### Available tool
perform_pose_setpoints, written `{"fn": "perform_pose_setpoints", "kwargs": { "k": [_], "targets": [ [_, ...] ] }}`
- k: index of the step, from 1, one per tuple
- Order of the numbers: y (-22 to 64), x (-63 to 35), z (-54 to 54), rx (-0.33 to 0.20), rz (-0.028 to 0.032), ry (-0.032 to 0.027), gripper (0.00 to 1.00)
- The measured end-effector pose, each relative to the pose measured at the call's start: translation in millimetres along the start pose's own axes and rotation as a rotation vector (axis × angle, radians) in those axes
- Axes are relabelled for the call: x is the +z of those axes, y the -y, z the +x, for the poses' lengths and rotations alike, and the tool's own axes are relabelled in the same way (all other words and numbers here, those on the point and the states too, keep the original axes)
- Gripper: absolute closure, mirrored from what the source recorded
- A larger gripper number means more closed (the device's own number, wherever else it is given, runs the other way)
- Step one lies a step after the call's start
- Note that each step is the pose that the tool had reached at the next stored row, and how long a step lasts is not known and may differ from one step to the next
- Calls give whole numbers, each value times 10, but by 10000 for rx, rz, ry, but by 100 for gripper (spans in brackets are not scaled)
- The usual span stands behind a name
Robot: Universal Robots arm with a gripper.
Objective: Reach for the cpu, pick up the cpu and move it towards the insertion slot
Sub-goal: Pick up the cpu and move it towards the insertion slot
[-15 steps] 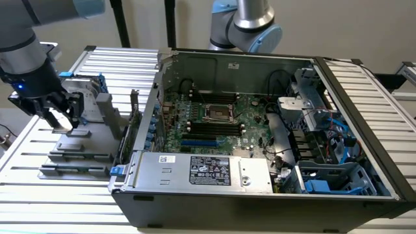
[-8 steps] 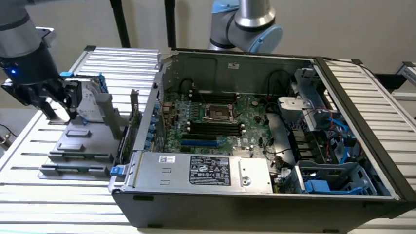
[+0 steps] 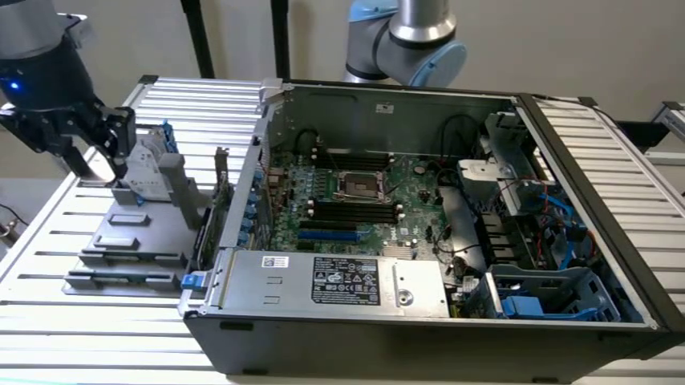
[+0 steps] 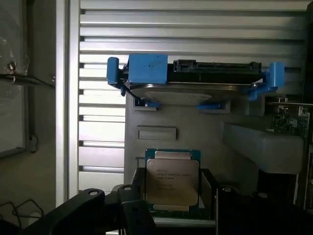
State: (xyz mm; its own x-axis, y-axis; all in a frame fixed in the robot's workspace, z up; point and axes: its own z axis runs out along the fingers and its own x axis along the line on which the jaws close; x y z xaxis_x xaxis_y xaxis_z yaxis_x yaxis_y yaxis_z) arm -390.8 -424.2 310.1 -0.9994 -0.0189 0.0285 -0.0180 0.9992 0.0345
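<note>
Finding one: your gripper (image 3: 99, 170) was closed on the cpu (image 4: 172, 181) at a fairly wide span. In the wrist view one of the dark fingers (image 4: 133, 210) stood against each side edge of the chip, whose printed metal top faced the camera. The grip ran across the chip's shorter dimension, so its long axis lay along the gap between them. I could not establish whether the chip was clear of the surface beneath it.

Finding two: position. You held the gripper at the exterior view's left, over the far end of the grey fixture (image 3: 107, 241) on the slatted table (image 3: 204, 100). It was just beside the upright hard drive (image 3: 150, 168) in its blue bracket. In the wrist view an empty rectangular recess (image 4: 156, 133) in the fixture lay between the chip and that drive.

Finding three: the governing relation. The insertion slot (image 3: 358, 184) lay well apart from the gripper, toward the exterior view's right. It sat on the motherboard inside the open computer case (image 3: 374, 337), with its shiny frame just behind the black memory slots (image 3: 354, 210). The hard drive and the case's near side wall (image 3: 262, 160) stood between chip and socket. In my judgement the chip needs height over both before it can cross.

Finding four: pose. The gripper body hung close to vertical and pointed down at the fixture. A grey and blue arm joint (image 3: 412, 44) showed behind the case. You had only the one arm for the work.
</note>
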Motion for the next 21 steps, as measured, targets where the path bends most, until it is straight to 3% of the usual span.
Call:
{"fn": "perform_pose_setpoints", "kwargs": {
  "k": [14,21],
  "targets": [
    [-10,-641,-601,1,-36,-154,46],
    [-11,-825,-913,2,-66,-213,46]
  ]
}}
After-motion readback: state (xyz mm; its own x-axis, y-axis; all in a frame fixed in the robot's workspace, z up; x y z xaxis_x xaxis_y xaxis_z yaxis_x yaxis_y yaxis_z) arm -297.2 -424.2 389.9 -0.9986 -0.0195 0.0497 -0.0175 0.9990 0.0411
